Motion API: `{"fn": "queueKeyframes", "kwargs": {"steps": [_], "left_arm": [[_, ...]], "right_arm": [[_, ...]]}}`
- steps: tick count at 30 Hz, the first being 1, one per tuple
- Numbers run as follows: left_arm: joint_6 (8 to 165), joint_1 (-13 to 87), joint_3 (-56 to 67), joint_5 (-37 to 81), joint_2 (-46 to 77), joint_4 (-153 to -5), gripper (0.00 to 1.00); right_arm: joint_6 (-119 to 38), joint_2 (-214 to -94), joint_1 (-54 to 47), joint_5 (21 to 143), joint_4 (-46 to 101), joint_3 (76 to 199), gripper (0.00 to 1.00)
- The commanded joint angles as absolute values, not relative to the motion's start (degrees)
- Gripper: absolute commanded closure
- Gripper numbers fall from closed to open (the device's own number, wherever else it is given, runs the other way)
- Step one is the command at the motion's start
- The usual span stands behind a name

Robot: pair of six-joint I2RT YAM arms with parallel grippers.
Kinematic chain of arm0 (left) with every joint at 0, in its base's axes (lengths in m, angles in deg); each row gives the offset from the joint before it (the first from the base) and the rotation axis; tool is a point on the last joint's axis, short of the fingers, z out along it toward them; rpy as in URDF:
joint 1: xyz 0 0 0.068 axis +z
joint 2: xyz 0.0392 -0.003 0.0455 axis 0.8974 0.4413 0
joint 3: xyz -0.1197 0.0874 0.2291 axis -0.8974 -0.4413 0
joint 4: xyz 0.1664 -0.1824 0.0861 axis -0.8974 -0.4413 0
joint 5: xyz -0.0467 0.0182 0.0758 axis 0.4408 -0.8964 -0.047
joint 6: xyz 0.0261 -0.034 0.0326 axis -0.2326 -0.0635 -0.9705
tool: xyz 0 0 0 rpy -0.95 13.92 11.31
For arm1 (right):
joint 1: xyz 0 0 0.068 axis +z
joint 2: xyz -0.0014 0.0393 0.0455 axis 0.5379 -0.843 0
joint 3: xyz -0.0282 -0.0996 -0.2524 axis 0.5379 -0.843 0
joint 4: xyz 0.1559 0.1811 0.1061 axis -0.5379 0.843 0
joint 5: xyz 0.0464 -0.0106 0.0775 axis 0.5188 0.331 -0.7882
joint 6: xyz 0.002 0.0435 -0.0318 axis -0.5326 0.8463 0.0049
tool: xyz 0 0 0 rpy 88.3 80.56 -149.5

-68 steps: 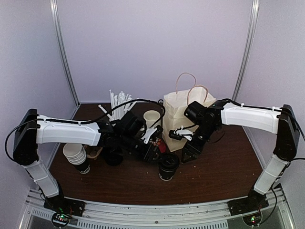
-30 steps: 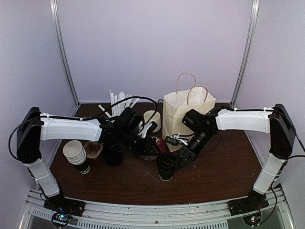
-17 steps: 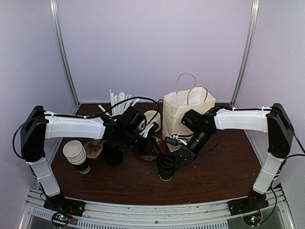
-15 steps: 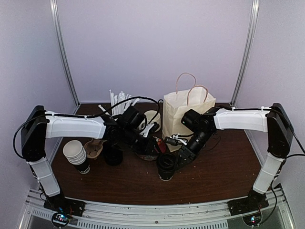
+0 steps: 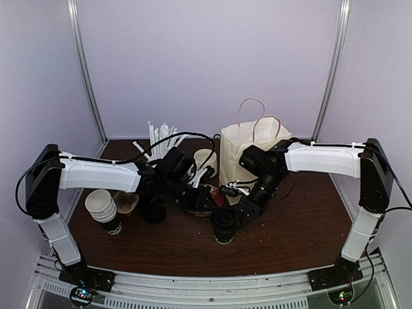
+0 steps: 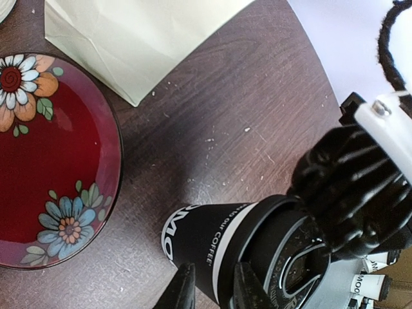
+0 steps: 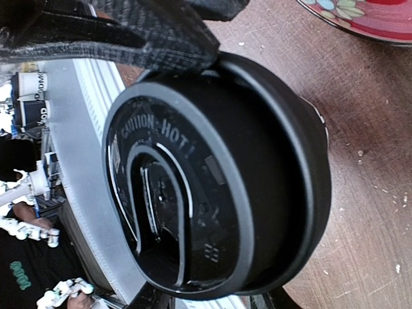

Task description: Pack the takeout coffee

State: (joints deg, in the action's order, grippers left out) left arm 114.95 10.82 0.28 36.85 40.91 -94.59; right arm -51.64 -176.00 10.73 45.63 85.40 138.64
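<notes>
The right tool has been lowered from beside the paper bag to straddle the coffee cup near the tabletop's near edge, ready for pressing the lid on, though whether it is clamped cannot be told.

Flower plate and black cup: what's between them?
Only bare brown table with pale specks separates the flower plate and black cup, seen in the left wrist view.

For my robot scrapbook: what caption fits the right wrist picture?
The right arm's jaws flank a black-lidded coffee cup, red flowered plate nearby.
</notes>
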Motion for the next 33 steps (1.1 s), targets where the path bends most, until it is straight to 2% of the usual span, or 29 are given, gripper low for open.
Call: {"fn": "queueKeyframes", "kwargs": {"steps": [1,7,13,20,24,27,30,33], "left_arm": [[113.6,10.5,-3.8,29.1,44.8,-108.6,0.8],[109.6,9.6,-1.1,27.9,39.3,-106.1,0.78],[108.3,9.5,0.3,29.9,35.5,-102.9,0.7],[107.1,9.5,1.0,30.3,30.6,-98.5,0.55],[104.4,9.5,0.6,26.6,27.8,-98.1,0.5],[101.1,9.5,0.0,20.3,25.1,-99.5,0.46],[96.2,9.7,0.1,11.7,21.5,-100.7,0.37],[91.0,10.9,2.9,6.0,19.7,-102.5,0.21]], "right_arm": [[-51.7,-180.5,10.3,73.7,79.2,136.7,0.63],[-58.0,-175.8,10.4,57.7,82.8,140.6,0.55],[-61.3,-170.2,10.3,56.0,84.5,140.0,0.48],[-65.2,-166.3,10.2,55.7,87.1,141.4,0.41],[-69.2,-164.9,10.4,56.4,88.1,142.6,0.38],[-73.0,-163.6,10.9,59.7,87.2,143.9,0.3],[-76.3,-162.4,12.2,64.0,84.9,145.7,0.19],[-79.6,-164.5,13.7,66.0,85.6,149.8,0.16]]}}
